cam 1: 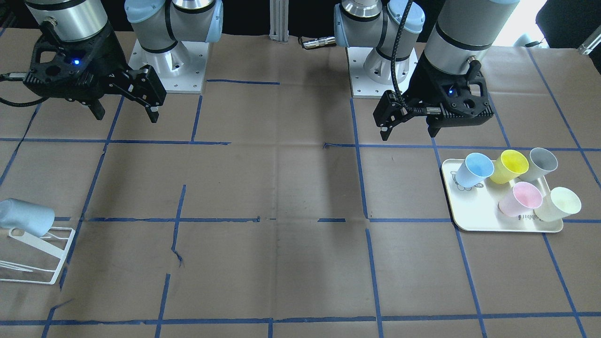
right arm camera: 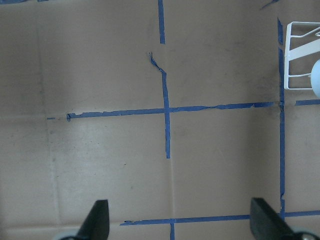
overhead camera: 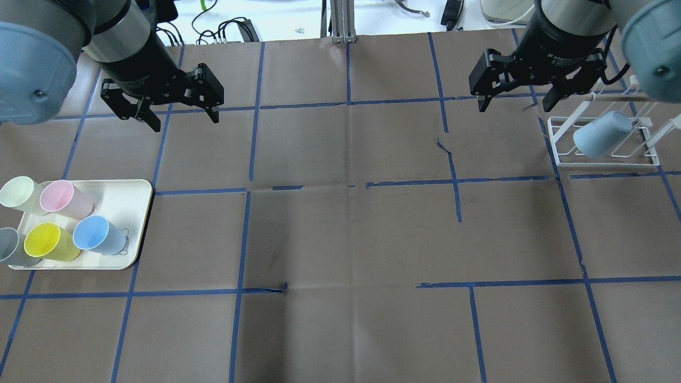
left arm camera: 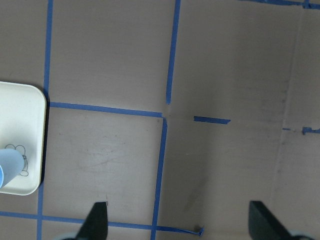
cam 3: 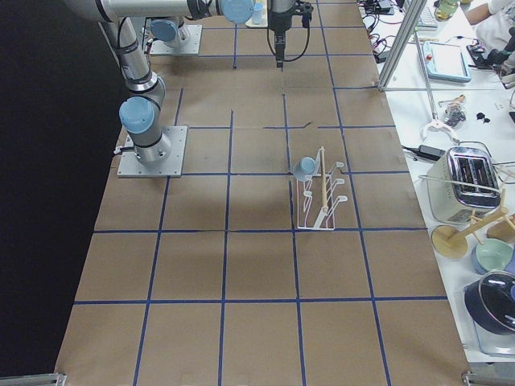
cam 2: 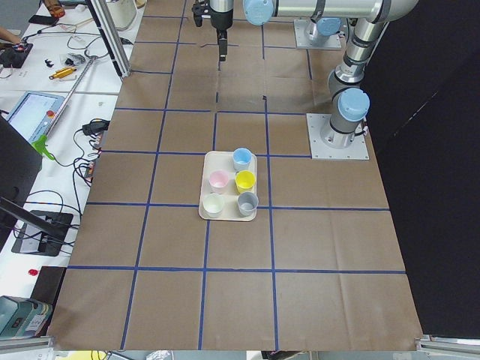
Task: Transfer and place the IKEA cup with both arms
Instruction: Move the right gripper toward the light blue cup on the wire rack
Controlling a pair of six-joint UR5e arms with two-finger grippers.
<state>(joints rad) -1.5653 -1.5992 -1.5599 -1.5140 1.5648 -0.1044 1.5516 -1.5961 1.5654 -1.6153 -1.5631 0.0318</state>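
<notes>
The IKEA cup [overhead camera: 98, 235], pale light blue with a brighter blue inside, stands on a cream tray [overhead camera: 127, 197] on my left side. It also shows in the front view [cam 1: 474, 170] and at the left edge of the left wrist view [left arm camera: 10, 165]. My left gripper [overhead camera: 186, 123] is open and empty, above the table beyond the tray and apart from the cup. My right gripper [overhead camera: 514, 108] is open and empty, just left of a white wire rack [overhead camera: 564, 149]. A second pale blue cup [overhead camera: 601, 135] hangs tilted on that rack.
On the tray, pink [overhead camera: 64, 198], yellow [overhead camera: 48, 242], grey [overhead camera: 13, 249] and pale green [overhead camera: 21, 194] cups stand close around the blue one. Brown paper with blue tape lines covers the table between tray and rack.
</notes>
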